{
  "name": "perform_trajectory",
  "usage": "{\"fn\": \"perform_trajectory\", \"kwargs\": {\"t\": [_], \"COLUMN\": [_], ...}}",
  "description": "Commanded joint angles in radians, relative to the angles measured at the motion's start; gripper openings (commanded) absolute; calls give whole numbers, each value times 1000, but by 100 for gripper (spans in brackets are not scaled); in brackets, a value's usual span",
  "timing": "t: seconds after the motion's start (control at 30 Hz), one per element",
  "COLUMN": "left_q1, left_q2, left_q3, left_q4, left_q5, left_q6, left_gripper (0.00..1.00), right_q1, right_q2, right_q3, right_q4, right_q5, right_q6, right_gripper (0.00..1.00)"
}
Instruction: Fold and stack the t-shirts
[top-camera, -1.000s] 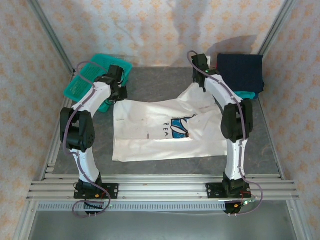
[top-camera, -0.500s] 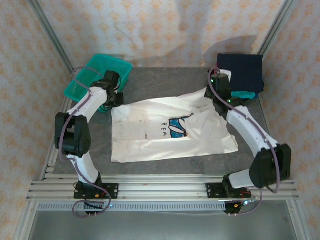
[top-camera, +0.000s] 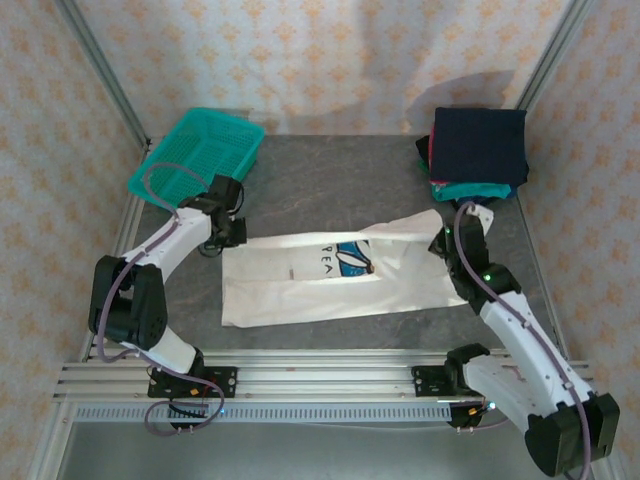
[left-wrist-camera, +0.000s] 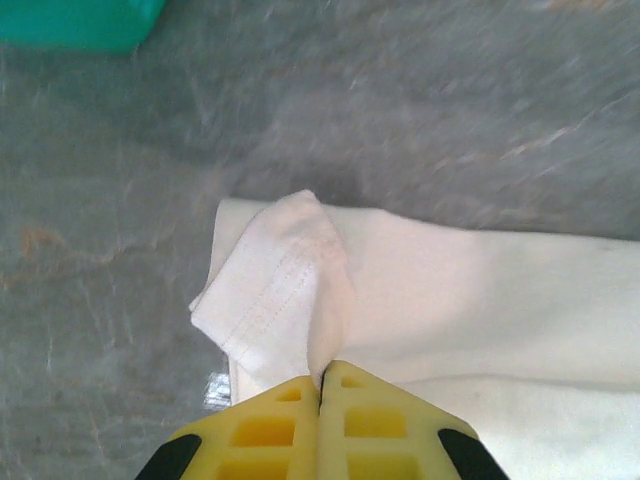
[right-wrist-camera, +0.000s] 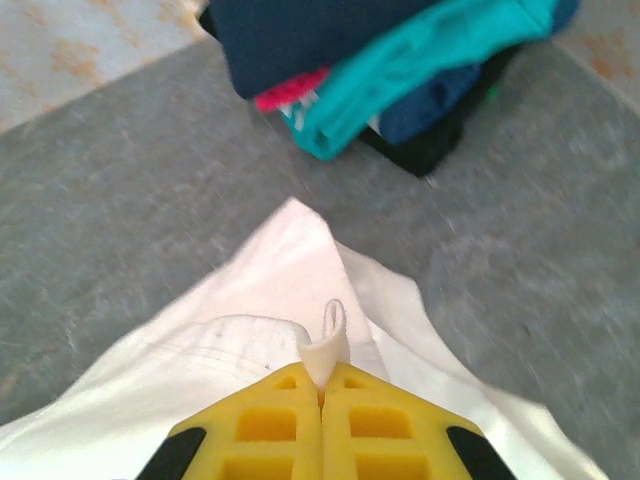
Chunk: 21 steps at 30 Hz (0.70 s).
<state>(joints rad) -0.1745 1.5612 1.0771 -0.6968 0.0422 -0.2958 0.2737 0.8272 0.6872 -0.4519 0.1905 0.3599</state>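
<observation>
Soft and light, the white t-shirt (top-camera: 300, 292) should sag limply; your left gripper (left-wrist-camera: 322, 382) and right gripper (right-wrist-camera: 322, 385) are clamped on its far edge.

Lab rig: aluminium frame (top-camera: 320, 375), patterned panels (top-camera: 320, 60).

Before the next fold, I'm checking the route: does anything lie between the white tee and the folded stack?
Nothing visible does. Bare table lies between the white t-shirt and the folded stack at the far right; the teal basket sits far left, off that route.
</observation>
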Motion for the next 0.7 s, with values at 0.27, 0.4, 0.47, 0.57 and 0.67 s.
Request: {"fn": "perform_trajectory", "kwargs": {"t": [0.27, 0.4, 0.47, 0.57, 0.67], "left_q1": [-88, -127, -146, -185, -213], "left_q2": [-8, -3, -8, -68, -186], "left_q3": [-163, -170, -176, -193, -205], "left_q4": [80, 81, 74, 46, 6], "left_q5": [-161, -154, -134, -138, -159], "left_q6": [-98, -145, -173, -221, -274], "left_gripper": [0, 15, 24, 52, 69], "right_q1": [-11, -28, -50, -73, -79], "right_q2": [-64, -50, -48, -41, -47], "right_q3": [-193, -217, -222, -205, -169], "right_q4": [-157, -183, -168, -169, -169], "right_q5": [64, 107, 98, 101, 64], "right_q6": [210, 281, 289, 287, 248], "right_gripper": [1, 12, 33, 59, 65]}}
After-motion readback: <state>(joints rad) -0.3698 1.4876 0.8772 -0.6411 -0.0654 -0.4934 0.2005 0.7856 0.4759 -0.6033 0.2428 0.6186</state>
